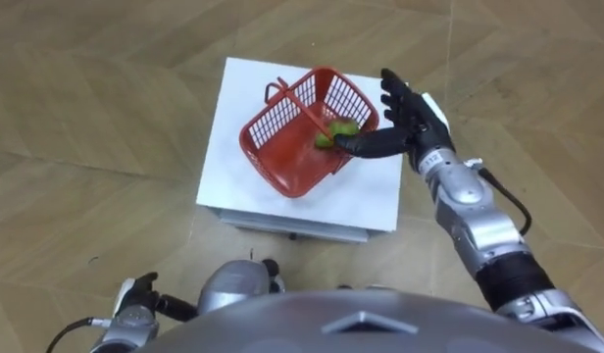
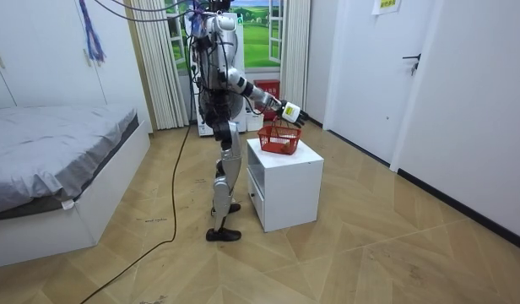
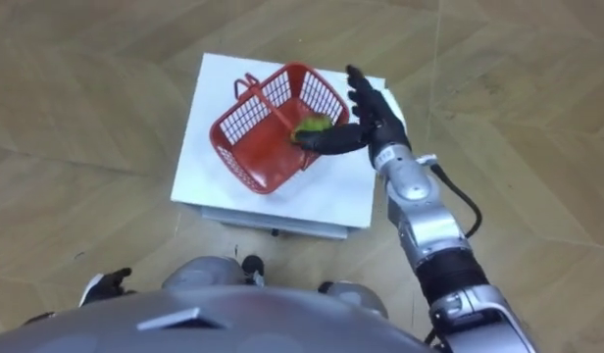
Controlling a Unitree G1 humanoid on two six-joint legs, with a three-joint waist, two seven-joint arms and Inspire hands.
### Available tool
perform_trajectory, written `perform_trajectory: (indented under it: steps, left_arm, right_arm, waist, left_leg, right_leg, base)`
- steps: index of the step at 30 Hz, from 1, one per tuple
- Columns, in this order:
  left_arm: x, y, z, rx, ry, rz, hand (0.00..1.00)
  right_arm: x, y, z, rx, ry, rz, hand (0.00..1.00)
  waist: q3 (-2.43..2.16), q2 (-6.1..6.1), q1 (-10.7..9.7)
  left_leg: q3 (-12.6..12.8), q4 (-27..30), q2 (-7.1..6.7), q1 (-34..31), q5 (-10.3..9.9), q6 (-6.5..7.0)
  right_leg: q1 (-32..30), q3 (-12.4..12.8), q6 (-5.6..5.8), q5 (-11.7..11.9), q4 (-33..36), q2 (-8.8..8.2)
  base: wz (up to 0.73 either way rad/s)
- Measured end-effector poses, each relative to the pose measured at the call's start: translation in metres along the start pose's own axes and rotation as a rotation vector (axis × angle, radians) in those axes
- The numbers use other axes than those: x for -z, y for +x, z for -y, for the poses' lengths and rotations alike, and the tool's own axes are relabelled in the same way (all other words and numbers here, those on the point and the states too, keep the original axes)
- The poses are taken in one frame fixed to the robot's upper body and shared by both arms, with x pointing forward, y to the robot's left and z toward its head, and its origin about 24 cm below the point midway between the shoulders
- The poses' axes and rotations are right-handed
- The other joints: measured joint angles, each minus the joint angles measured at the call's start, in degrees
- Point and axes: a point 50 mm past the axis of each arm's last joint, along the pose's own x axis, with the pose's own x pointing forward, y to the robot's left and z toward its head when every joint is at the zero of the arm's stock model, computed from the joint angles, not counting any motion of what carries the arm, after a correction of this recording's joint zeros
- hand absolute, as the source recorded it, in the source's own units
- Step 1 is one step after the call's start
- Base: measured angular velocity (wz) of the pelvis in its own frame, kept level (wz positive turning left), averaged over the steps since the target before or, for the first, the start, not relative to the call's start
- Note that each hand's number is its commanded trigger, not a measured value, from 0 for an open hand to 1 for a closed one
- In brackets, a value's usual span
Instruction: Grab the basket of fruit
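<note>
The bed (image 2: 57,143) takes up the room view's left side, standing on a wooden parquet floor (image 1: 86,118). Well apart from it is a small white cabinet that serves as the worktop (image 1: 222,172). The robot stands upright on the floor close against the worktop, on the side towards the room view's left, with its right arm stretched forward over the top. The red mesh fruit basket (image 1: 273,123) sits on the worktop, turned cornerwise to its edges and taking up much of the surface. White top shows along the left edge and the near right corner. One thin red handle crosses the basket's open mouth, and a second stands at its far left rim. The right hand (image 1: 405,113) is at the basket's right side, above the worktop's right edge, fingers straight and spread, pointing away from the robot and grasping nothing. Its dark thumb reaches sideways over the basket's right rim. The thumb may be touching the rim, but the eye views do not settle that. The left hand (image 1: 135,304) hangs low at the lower left, over the floor and away from the worktop, and it is open and empty. Inside the basket, just beside the thumb tip, lies a green fruit (image 1: 339,130).
</note>
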Motion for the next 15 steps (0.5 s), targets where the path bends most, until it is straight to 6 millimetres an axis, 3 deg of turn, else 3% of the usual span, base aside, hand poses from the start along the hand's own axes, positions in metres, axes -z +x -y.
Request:
perform_trajectory:
  steps: [5, 10, 11, 15]
  left_arm:
    - [-0.004, 0.0, -0.002, -0.029, -0.059, 0.029, 0.0]
    - [0.002, -0.002, -0.002, -0.043, -0.135, 0.028, 0.0]
    - [0.005, -0.003, -0.002, -0.046, -0.146, 0.02, 0.0]
    - [0.005, -0.003, -0.003, -0.054, -0.192, 0.023, 0.0]
  right_arm:
    - [0.009, -0.009, 0.024, 0.162, -0.002, -0.006, 0.0]
    - [0.038, -0.027, 0.046, 0.287, -0.039, -0.098, 0.0]
    - [0.054, -0.032, 0.053, 0.321, -0.055, -0.158, 0.0]
    - [0.111, -0.063, 0.07, 0.409, -0.072, -0.422, 0.0]
  waist:
    - [-0.15, 0.54, -1.18]
    - [-0.58, 1.08, -2.69]
    - [-0.77, 1.08, -3.5]
    - [-0.81, 1.0, -3.73]
  left_leg:
    - [0.95, -0.51, 0.17, 0.59, 0.01, 0.02]
    - [1.59, -2.04, -0.24, 2.86, 0.01, 0.01]
    - [1.54, -2.29, -0.21, 3.46, 0.01, 0.01]
    - [1.49, -2.93, -0.23, 4.28, 0.0, 0.0]
  right_leg:
    - [-0.2, 0.98, 0.0, 0.0, 0.03, -0.04]
    - [1.05, 1.51, 0.0, 0.0, -0.01, -0.05]
    - [1.33, 1.43, 0.0, 0.0, -0.01, -0.04]
    - [1.98, 1.33, 0.08, -0.05, -0.13, -0.09]
  base:
    - [-0.11]
    - [-0.1]
    - [0.0]
    - [-0.02]
